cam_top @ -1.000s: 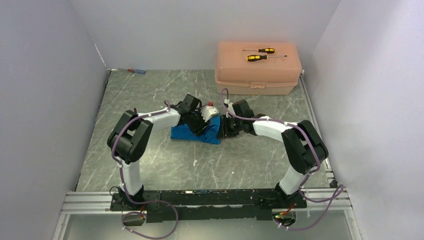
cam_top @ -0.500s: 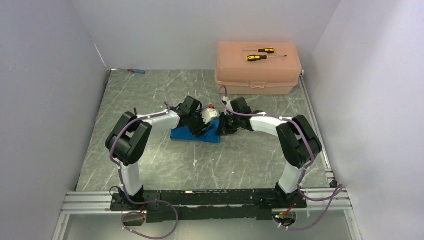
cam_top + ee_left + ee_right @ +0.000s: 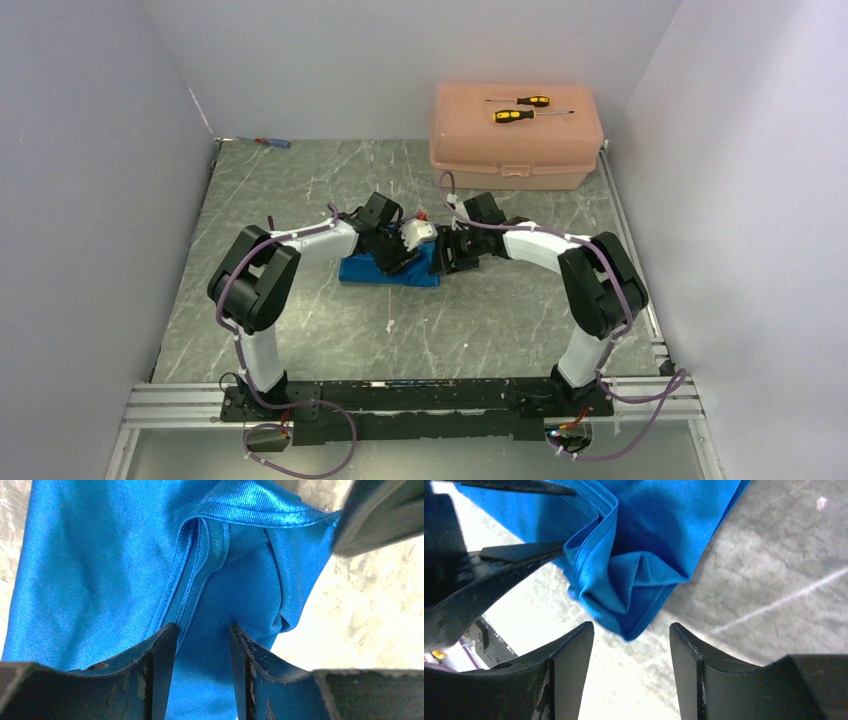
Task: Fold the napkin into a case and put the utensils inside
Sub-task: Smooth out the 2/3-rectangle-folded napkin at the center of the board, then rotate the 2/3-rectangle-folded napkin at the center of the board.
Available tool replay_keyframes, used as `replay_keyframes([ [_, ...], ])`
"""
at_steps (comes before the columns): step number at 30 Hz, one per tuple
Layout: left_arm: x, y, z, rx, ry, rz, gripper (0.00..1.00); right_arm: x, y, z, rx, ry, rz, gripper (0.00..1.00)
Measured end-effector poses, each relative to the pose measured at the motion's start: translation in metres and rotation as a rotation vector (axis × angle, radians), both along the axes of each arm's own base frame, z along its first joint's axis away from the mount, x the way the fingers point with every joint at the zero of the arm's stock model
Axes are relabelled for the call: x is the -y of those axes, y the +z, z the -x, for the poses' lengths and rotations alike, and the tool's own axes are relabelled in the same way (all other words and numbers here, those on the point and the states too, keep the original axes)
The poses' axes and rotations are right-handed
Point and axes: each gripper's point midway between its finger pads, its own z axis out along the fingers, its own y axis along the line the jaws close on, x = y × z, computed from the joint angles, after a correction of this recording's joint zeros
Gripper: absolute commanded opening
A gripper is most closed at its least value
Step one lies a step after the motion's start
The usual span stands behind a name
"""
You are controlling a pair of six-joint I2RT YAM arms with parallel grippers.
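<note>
The napkin [image 3: 362, 269] lies folded; right fingers [image 3: 564, 675] have just released its corner, left fingers [image 3: 125, 680] straddle it, grip unclear.

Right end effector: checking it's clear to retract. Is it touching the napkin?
Cannot tell. Right wrist view: the open right end effector straddles a corner of the napkin, whose edge runs right beside one fingertip, no plain gap or contact.

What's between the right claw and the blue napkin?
Nothing. In the right wrist view the napkin pokes its folded corner right into the gap of the open right gripper, with only table around it.
</note>
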Motion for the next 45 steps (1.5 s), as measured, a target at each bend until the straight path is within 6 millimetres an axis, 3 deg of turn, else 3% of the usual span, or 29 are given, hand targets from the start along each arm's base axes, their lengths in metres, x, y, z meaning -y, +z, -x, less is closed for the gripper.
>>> replay_keyframes([
  [6, -0.008, 0.009, 0.001, -0.048, 0.031, 0.005, 0.54, 0.01, 0.037, -0.003, 0.054, 0.028, 0.006, 0.56],
  [8, -0.008, 0.019, -0.003, -0.047, 0.046, 0.021, 0.56, 0.01, 0.044, -0.009, 0.076, 0.036, 0.009, 0.45],
  [12, -0.006, 0.048, -0.018, -0.03, 0.082, 0.078, 0.6, 0.009, 0.051, -0.014, 0.09, 0.044, 0.011, 0.12],
  [15, -0.007, 0.069, -0.028, -0.019, 0.112, 0.128, 0.62, 0.003, 0.052, -0.021, 0.087, 0.047, -0.005, 0.0],
  [19, -0.017, 0.088, -0.037, -0.042, 0.151, 0.175, 0.63, -0.005, 0.044, -0.027, 0.057, 0.052, -0.026, 0.0],
  [22, -0.035, 0.095, -0.038, -0.082, 0.178, 0.188, 0.63, -0.011, 0.04, -0.038, 0.046, 0.052, -0.04, 0.0],
  [27, -0.074, 0.086, -0.013, -0.169, 0.171, 0.119, 0.61, -0.022, 0.05, -0.08, 0.109, 0.04, -0.045, 0.0],
  [31, -0.093, 0.06, 0.034, -0.276, 0.118, 0.034, 0.6, -0.035, 0.057, -0.126, 0.199, 0.042, -0.028, 0.0],
  [33, -0.101, 0.049, 0.054, -0.324, 0.103, 0.001, 0.59, -0.037, 0.051, -0.138, 0.216, 0.045, -0.011, 0.01],
  [37, -0.111, 0.038, 0.074, -0.363, 0.086, -0.04, 0.57, -0.036, 0.032, -0.143, 0.199, 0.055, 0.027, 0.02],
  [45, -0.132, 0.01, 0.074, -0.315, 0.106, -0.148, 0.54, -0.037, -0.003, -0.14, 0.18, 0.073, 0.097, 0.01],
])
